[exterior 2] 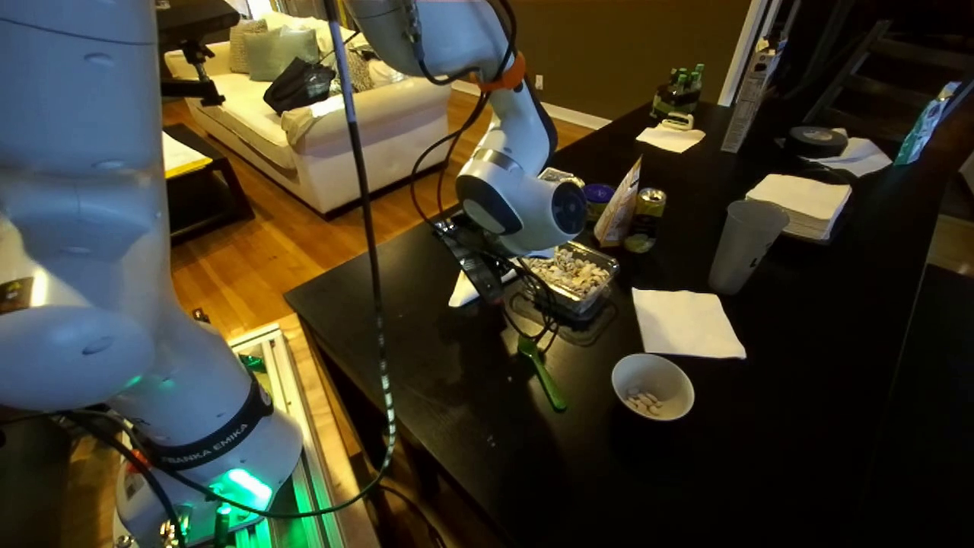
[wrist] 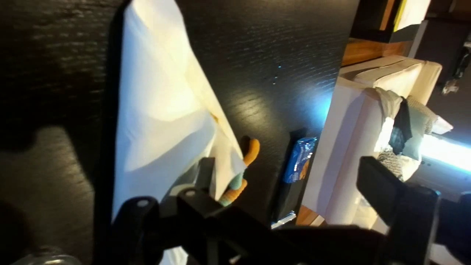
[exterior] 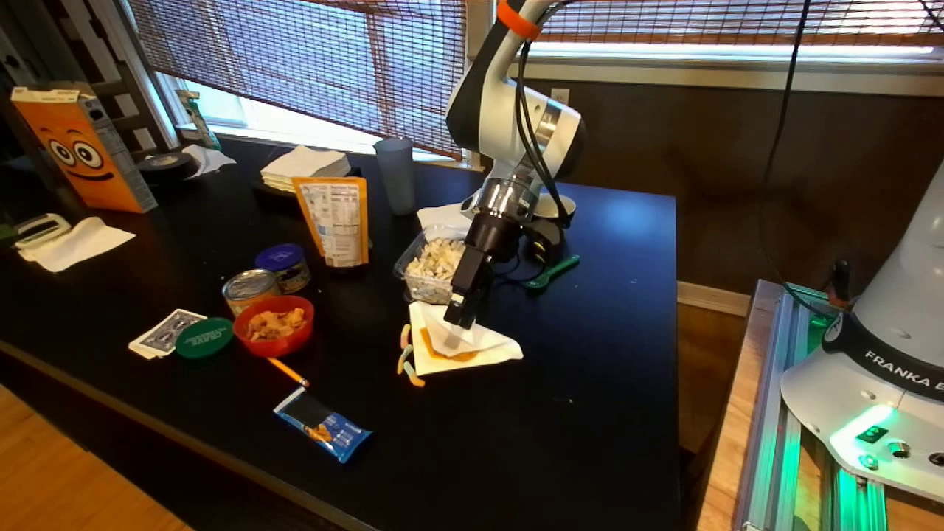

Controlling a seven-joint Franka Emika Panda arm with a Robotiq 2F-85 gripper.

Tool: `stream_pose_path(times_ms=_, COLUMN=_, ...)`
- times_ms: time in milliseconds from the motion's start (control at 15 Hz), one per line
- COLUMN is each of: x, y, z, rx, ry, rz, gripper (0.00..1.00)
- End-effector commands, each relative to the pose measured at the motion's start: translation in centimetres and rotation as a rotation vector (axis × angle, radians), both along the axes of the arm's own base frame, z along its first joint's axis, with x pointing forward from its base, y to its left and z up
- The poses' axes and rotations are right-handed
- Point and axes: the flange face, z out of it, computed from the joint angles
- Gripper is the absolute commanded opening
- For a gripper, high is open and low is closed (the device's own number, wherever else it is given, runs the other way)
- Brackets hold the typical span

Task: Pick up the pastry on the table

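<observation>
Hanging just over the white napkin (exterior: 495, 353), your hand (wrist: 289, 180) has its fingers (wrist: 379, 191) spread wide w/ nothing held b/w them. Can't tell if a tip touches the paper. Your pastry (exterior: 463, 357) is on that napkin, on the table (exterior: 560, 442); a flap of the paper folds over it, so you only get its golden-brown edge in an exterior view. Gummy worms (exterior: 406, 360) lie right at the napkin's edge, on one side. The clear box (exterior: 430, 292), full of pale pcs (exterior: 436, 258), sits just beside the napkin too; nr the box you've got the green spoon (exterior 2: 544, 377), flat on the table. Next out: the blue packet (exterior: 324, 426), lying flat, then the pencil (exterior: 287, 371), one end up by the red bowl (exterior: 284, 348) w/ flakes (exterior: 274, 323) in it. Beyond the box, in an exterior view, you see the flat napkin (exterior 2: 685, 323) & the white bowl (exterior 2: 667, 380) w/ a few pale bits (exterior 2: 643, 402). Past the red bowl, the green lid (exterior: 204, 338) lies by the playing cards (exterior: 164, 335), & a silver-topped can (exterior: 251, 287) stands next to a blue-lidded can (exterior: 289, 269). The pouch (exterior: 335, 225) is upright nr them. Farther back, the tumbler (exterior: 397, 177) stands nr the napkin stack (exterior: 306, 166), & toward the table's far end you've got the orange cereal box (exterior: 81, 155), upright. Off the table, well away, is the cream couch (exterior 2: 380, 144).
</observation>
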Motion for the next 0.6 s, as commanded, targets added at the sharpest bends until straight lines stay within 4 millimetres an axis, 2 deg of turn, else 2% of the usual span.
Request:
stream_pose_path(times_ms=0, x=-0.2, y=0.7, z=2.4, rx=0.102, ry=0.009, rz=0.022, gripper=1.0)
stream_pose_path(times_ms=200, x=-0.5, y=-0.1, z=4.0, rx=0.071, ry=0.004, rz=-0.024, gripper=1.0)
stream_pose_path(times_ms=533, x=-1.3, y=-4.4, z=6.0, rx=-0.131, ry=-0.034, rz=-0.2, gripper=1.0)
